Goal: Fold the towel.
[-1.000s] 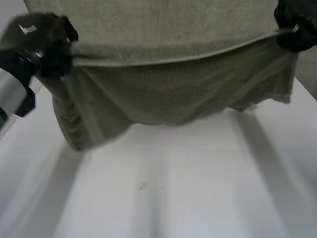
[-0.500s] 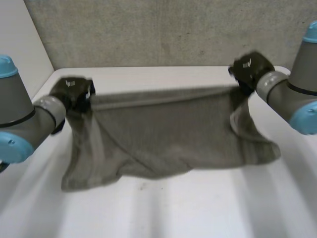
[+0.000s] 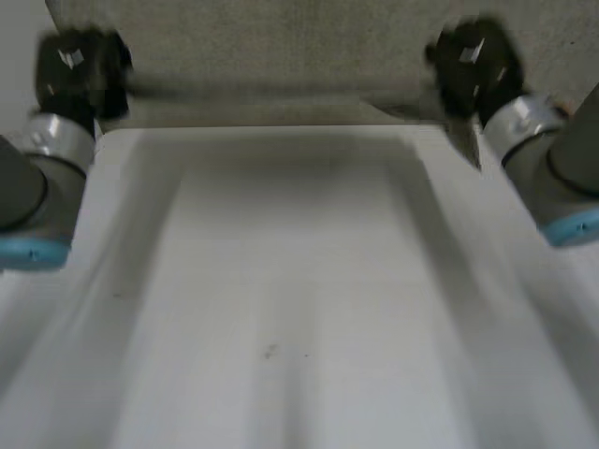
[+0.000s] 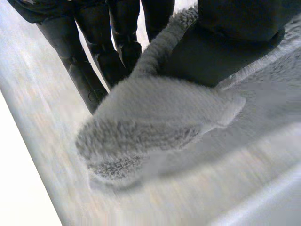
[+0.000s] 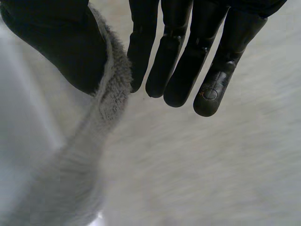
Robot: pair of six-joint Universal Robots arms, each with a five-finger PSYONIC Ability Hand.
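The towel (image 4: 155, 122) is thick, fluffy terry: soft, limp and light, with a pile that should give the fingers plenty of friction. It will likely sag wherever it is unsupported and hold no shape of its own. The best holds are therefore at the corners or along a hemmed edge, far enough apart to keep the edge taut.

It is held that way now. The left hand (image 4: 235, 42) pinches one end between thumb and fingers, and a bunched corner pokes out past the thumb. The right hand (image 5: 178, 52) traps an edge of the cloth between its thumb and its straight fingers, with the rest trailing away below the palm.

In the head view both hands are raised at the far end of the table (image 3: 299, 281). A dim grey band runs between them, which seems to be the stretched edge, though it is too smeared to be sure. The task involves no container.
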